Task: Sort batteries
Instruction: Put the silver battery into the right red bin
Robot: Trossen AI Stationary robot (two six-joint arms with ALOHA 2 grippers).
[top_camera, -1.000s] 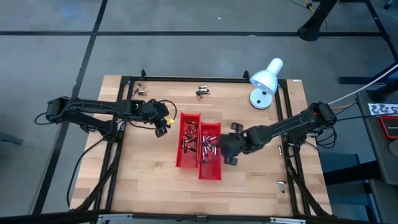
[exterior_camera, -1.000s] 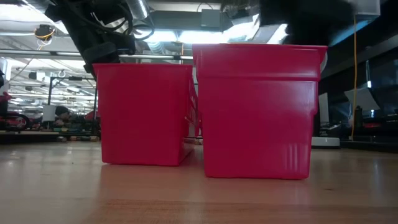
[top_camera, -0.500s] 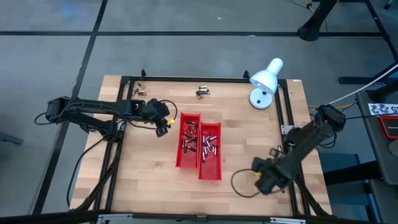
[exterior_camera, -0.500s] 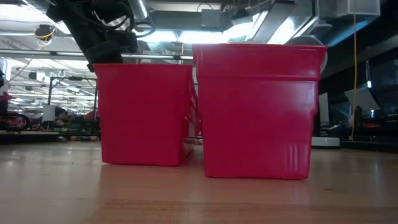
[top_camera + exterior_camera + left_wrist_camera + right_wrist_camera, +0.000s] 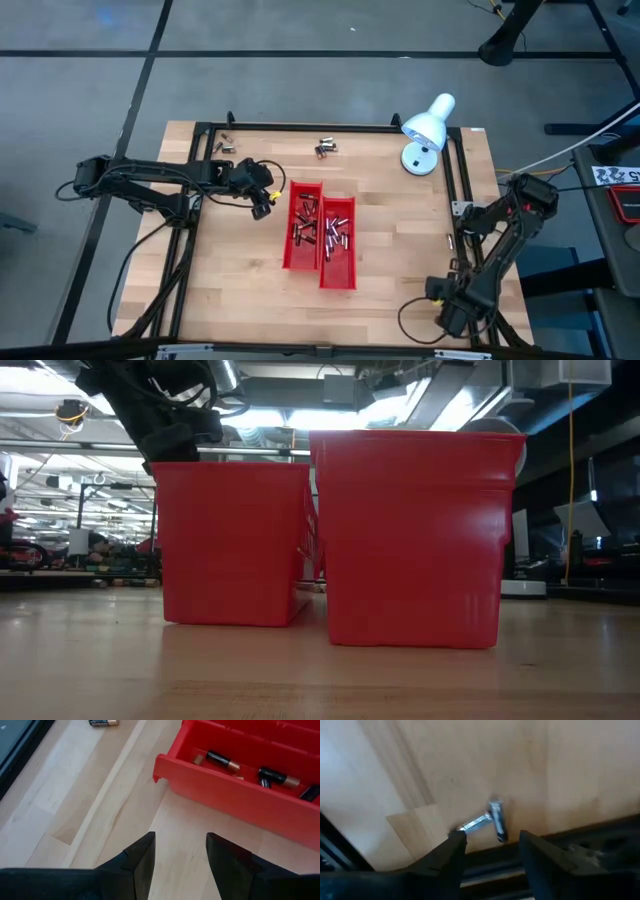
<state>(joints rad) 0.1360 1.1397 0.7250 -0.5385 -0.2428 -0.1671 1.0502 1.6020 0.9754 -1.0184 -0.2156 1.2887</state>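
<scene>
**Right pincer lines up on strays**

Lower right of the high view: right pincer (image 5: 487,842) open, empty, above two small silvery cylindrical batteries (image 5: 496,817) by the wooden table (image 5: 390,300) edge. Best single one out. Centre: red plastic trays (image 5: 322,262). Left pincer (image 5: 180,845) open beside them.

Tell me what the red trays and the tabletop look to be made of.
Red trays: probably moulded plastic, with smooth, uniformly coloured walls and a soft sheen. Tabletop: light wood, apparently butcher-block, with visible grain and joined strips, matte finish.

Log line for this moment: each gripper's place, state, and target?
left gripper: open, empty, beside left red tray | right gripper: open, over two loose batteries at table near-right edge
</scene>
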